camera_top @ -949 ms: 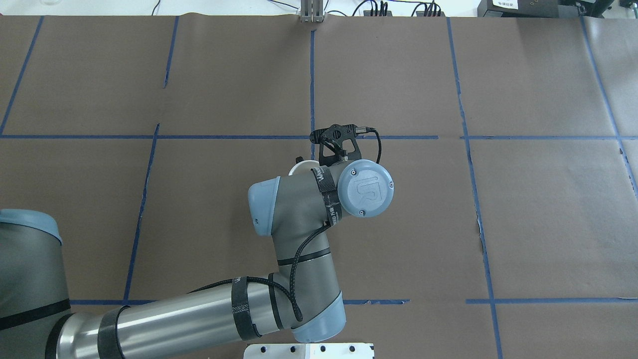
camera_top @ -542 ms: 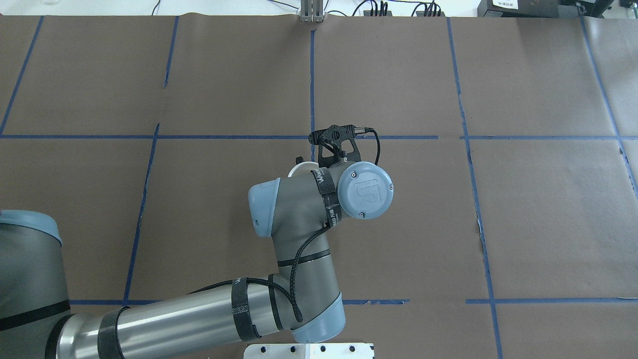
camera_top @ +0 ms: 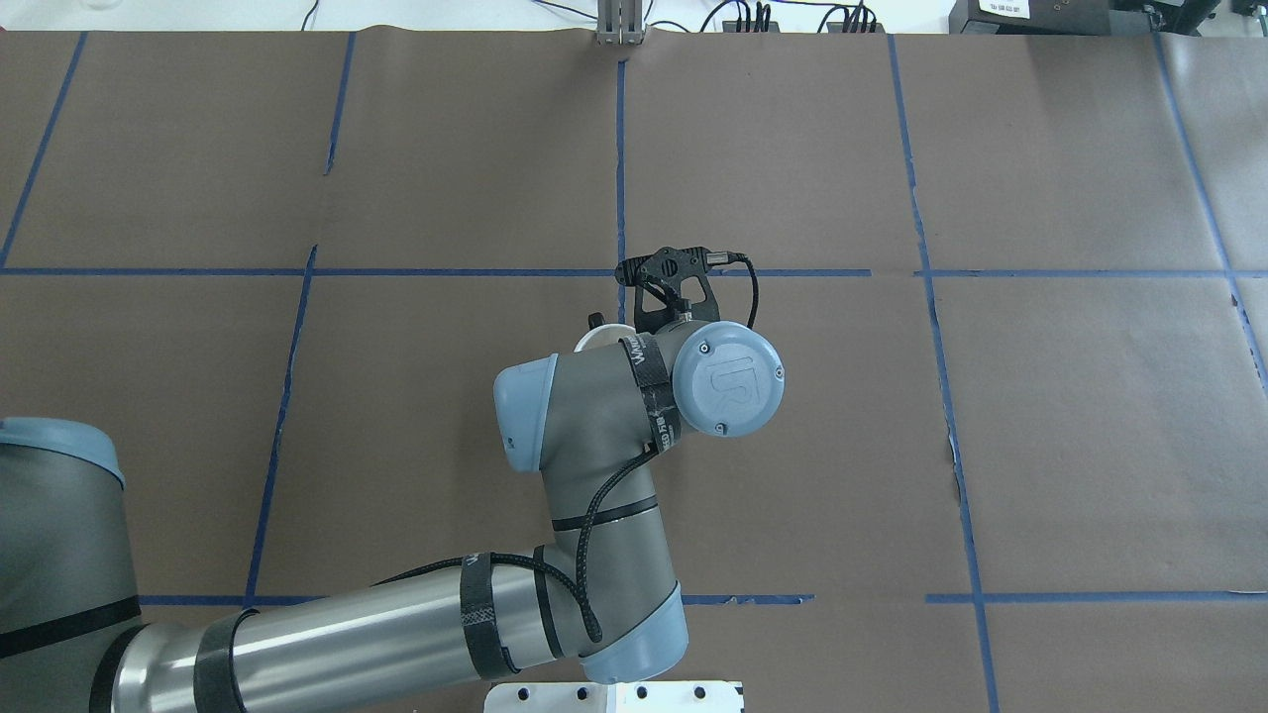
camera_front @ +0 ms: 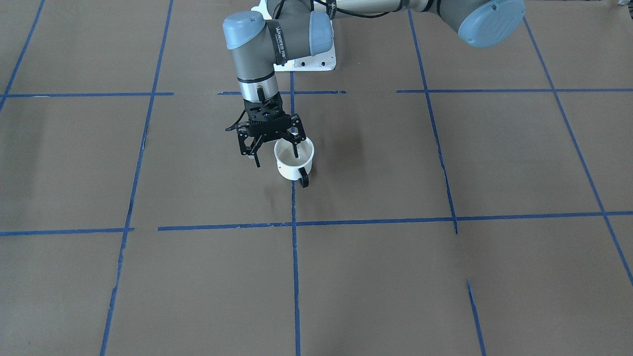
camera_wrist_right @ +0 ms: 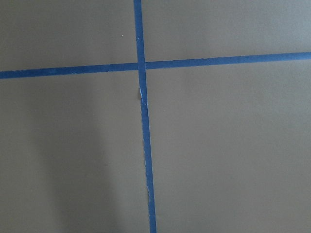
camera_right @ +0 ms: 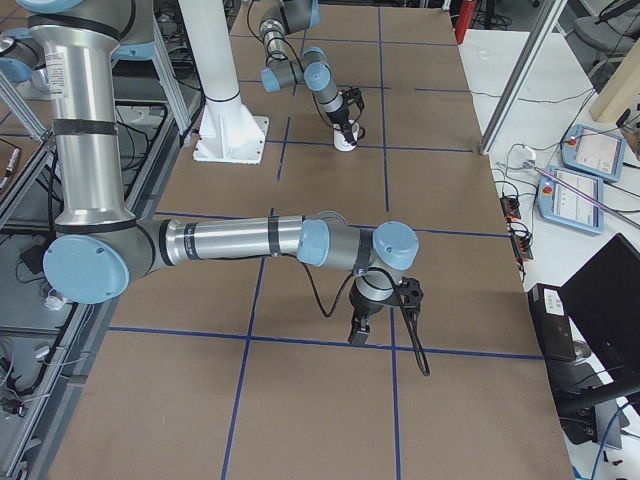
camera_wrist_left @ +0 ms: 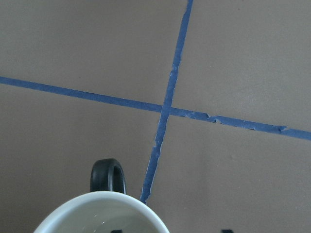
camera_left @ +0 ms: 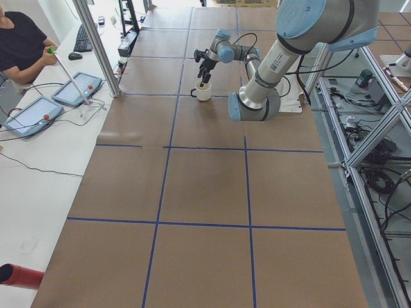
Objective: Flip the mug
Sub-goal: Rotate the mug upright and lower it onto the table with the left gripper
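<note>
Exterior front-facing: mug (camera_front: 289, 172) is standing upright, mouth up, on table (camera_front: 445, 277) beside blue tape line (camera_front: 295, 257). Left gripper (camera_front: 277, 158) is hanging released, one finger inside mug. Right gripper (camera_right: 358, 335): open. Joint cap (camera_top: 728, 376) is showing "UR".

We find the mug (camera_front: 288, 170) standing upright on the worktop (camera_front: 445, 277), right on a tape line (camera_front: 295, 277). In the front-facing view a tape crossing (camera_front: 294, 223) lies at its 6 o'clock. Its handle (camera_front: 303, 179) sticks out at 5 o'clock. We see the left pincer (camera_front: 277, 157) above it, astride the wall at 9 o'clock, with one finger (camera_front: 296, 148) inside the mug and the other outside. In the right-side view the right pincer (camera_right: 357, 338) hangs well apart, with the mug at its 12 o'clock.
</note>
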Controlling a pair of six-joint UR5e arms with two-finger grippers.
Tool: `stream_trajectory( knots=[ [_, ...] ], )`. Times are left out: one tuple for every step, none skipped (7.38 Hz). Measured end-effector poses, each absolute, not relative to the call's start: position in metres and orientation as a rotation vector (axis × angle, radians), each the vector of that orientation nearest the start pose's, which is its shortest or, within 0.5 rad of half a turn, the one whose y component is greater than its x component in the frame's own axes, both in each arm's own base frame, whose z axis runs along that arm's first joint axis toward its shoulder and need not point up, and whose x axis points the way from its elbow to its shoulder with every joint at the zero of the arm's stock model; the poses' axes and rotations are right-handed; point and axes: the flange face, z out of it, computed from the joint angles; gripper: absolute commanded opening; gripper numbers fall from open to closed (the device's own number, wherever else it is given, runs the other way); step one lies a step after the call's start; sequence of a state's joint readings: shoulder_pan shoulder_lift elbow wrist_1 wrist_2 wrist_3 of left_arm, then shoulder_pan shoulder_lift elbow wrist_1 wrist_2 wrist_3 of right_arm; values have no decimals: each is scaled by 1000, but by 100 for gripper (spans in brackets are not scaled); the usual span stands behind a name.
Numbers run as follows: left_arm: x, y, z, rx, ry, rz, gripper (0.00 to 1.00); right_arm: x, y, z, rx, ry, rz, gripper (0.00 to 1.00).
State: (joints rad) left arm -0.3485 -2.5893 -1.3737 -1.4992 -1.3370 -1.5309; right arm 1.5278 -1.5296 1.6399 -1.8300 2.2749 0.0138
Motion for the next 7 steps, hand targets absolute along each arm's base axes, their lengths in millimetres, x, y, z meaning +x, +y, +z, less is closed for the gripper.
stream_trajectory(
  knots=[
    [661,-407,93,373,699,-356,100,48,-497,634,-163,-698,25,100],
    [648,-403,79,387,701,-308,100,48,-497,634,-163,-698,24,100],
    [628,-403,64,397,706,-258,100,48,-497,634,-162,-698,25,100],
    [604,-412,53,393,716,-204,100,48,-497,634,-162,-698,24,100],
    [581,-428,47,386,729,-153,100,48,-497,634,-162,-698,24,100],
    [558,-445,48,387,736,-105,100,48,-497,634,-163,-698,24,100],
    [533,-459,55,393,742,-64,100,48,-497,634,-163,-698,25,100]
  ],
)
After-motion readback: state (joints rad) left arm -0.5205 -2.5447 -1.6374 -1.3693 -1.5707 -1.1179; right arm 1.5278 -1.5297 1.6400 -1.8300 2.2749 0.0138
